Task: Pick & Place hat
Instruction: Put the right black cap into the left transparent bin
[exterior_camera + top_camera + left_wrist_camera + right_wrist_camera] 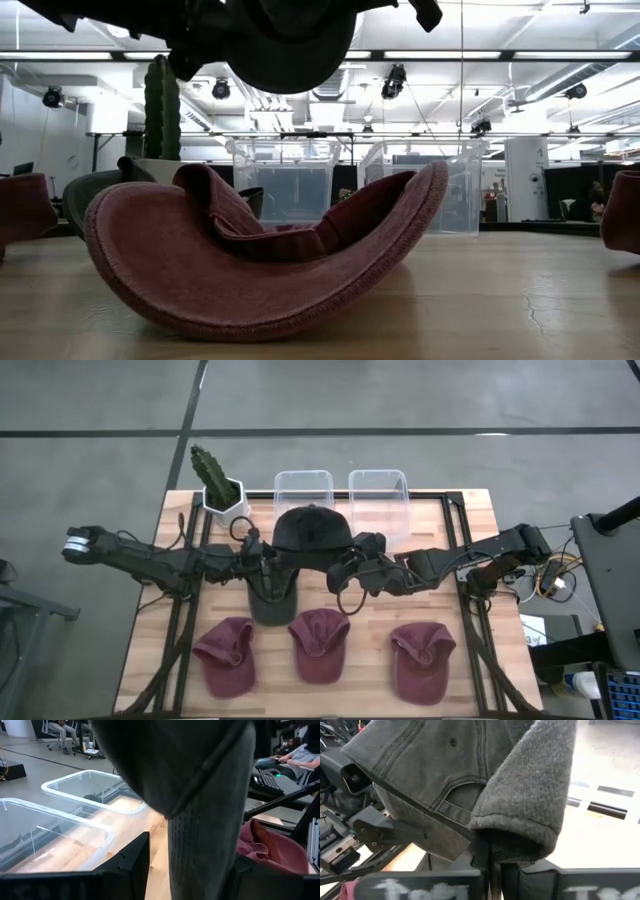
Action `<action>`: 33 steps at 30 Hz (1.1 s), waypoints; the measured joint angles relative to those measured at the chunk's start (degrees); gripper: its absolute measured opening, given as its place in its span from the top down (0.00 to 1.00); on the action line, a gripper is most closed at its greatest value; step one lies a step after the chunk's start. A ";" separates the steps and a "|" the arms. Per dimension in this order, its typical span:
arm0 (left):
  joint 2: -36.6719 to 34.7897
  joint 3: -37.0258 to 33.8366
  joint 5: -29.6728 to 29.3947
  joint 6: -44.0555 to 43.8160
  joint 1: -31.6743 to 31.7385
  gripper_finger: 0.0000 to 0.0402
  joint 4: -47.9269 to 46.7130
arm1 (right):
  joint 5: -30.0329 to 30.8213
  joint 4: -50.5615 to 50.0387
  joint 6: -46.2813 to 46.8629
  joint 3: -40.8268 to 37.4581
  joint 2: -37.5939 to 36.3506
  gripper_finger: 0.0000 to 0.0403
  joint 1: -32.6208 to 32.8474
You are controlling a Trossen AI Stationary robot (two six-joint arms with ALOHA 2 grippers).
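A dark grey hat (312, 530) hangs in the air over the table's middle, between both grippers; in the low view it shows overhead (290, 45). My left gripper (265, 560) is at its left side and my right gripper (345, 572) at its right, the left part open, the right shut on it. A dark grey piece (272, 600) shows under the left gripper; whether it belongs to the held hat, I cannot tell. Three maroon caps lie along the near edge: left (226, 653), middle (320, 645), right (422, 658). My left gripper (192, 870) has a hanging fold of the hat's dark fabric, with a ribbed strip (200, 845), between its two fingers (135, 865). It comes level from the table's left. The hat is lifted clear. My right gripper (497, 867) pinches a folded knit edge (520, 840) of the hat between its fingers, coming level from the table's right. The hat's crown, with its back opening (455, 795), stands above the fingers, clear of the table.
Two clear bins, left (302, 488) and right (378, 490), stand at the far edge behind the hat. A potted cactus (215, 485) stands at the far left. The middle maroon cap (270, 250) lies in front of the raised hat. Black frame rails (460, 560) run along the table's sides.
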 joint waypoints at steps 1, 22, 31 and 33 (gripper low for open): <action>0.00 0.23 -0.02 0.00 0.03 0.61 0.00 | -0.30 -0.02 0.00 0.00 0.00 0.97 0.00; 3.42 1.72 -1.99 -3.39 0.21 0.97 -0.19 | -3.10 -0.18 -0.61 -0.02 0.22 0.97 0.00; 3.99 1.86 -3.54 -3.37 0.17 0.98 -0.23 | -5.78 -0.23 -6.31 -0.02 0.20 0.97 0.01; 3.78 1.83 -3.86 -3.35 0.15 0.98 -0.24 | -5.92 -0.30 -6.85 -0.02 0.12 0.97 0.02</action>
